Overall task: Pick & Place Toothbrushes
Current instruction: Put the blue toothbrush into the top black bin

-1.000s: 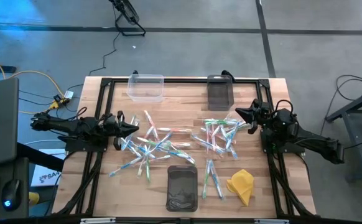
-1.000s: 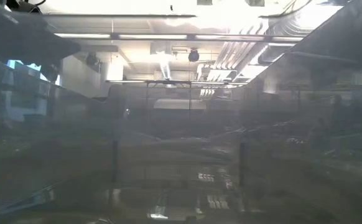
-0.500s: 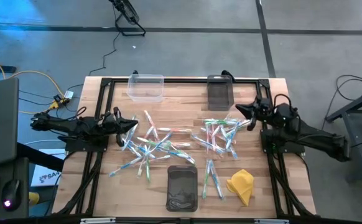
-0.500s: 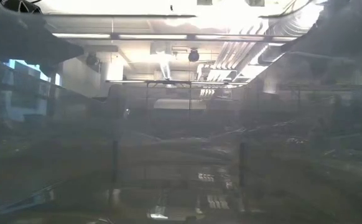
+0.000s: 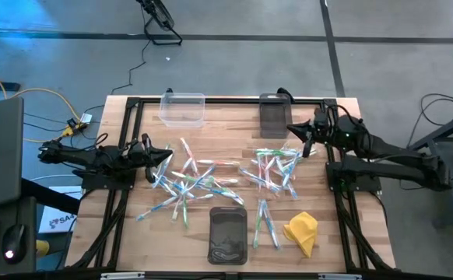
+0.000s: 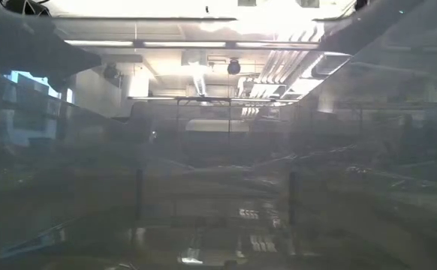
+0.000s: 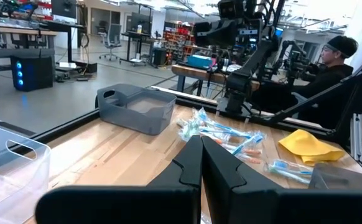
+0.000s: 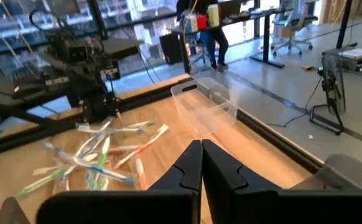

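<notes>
The toothbrushes, thin white sticks with green, blue and pink accents, lie flat on the wooden table in loose heaps: one left of centre [image 5: 191, 183], one right of centre [image 5: 277, 167], and a few near the front [image 5: 265, 222]. My left gripper [image 5: 168, 155] is shut and holds nothing. It points level at the left heap's edge, and its closed fingers [image 7: 201, 146] face the right heap [image 7: 224, 134]. My right gripper [image 5: 293, 131] is shut and holds nothing. It hovers above the table by the right heap's far side and looks across at the left heap [image 8: 100, 155].
A clear bin [image 5: 183, 109] and a grey bin [image 5: 274, 114] stand at the far edge, and a dark bin [image 5: 228, 233] at the near edge. A yellow cloth [image 5: 301, 231] lies at the near right. A person [image 7: 330, 56] sits beyond the table's right side. The low view is hazy.
My right gripper has risen and reached out toward the table's far edge and a little toward the left, staying shut with nothing in it. The toothbrushes have not moved.
</notes>
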Action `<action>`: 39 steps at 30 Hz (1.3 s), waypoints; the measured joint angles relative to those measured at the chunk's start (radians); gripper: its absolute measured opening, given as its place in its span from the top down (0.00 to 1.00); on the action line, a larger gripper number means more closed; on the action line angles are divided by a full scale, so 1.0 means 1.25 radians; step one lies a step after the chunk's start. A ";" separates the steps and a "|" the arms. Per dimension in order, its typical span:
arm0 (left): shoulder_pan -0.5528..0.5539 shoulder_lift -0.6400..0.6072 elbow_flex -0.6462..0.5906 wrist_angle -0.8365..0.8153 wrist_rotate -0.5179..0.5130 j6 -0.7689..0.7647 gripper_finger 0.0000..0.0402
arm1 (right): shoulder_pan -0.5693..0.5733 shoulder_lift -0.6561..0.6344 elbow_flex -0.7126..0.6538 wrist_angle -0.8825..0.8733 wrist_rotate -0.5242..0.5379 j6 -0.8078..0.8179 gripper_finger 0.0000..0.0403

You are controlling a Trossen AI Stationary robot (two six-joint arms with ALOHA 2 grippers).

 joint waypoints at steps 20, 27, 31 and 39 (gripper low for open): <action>0.000 0.000 0.001 0.001 -0.035 0.003 1.00 | 0.113 0.222 0.257 -0.135 0.046 -0.053 0.99; 0.000 0.000 0.001 0.004 -0.100 -0.034 1.00 | 0.117 0.245 0.257 -0.002 -0.067 -0.171 0.99; 0.000 0.000 0.001 0.011 -0.124 -0.132 1.00 | 0.115 0.269 0.257 0.025 -0.068 -0.159 0.99; 0.000 0.000 0.001 0.015 -0.121 -0.187 1.00 | 0.108 0.368 0.257 -0.036 -0.063 -0.085 0.99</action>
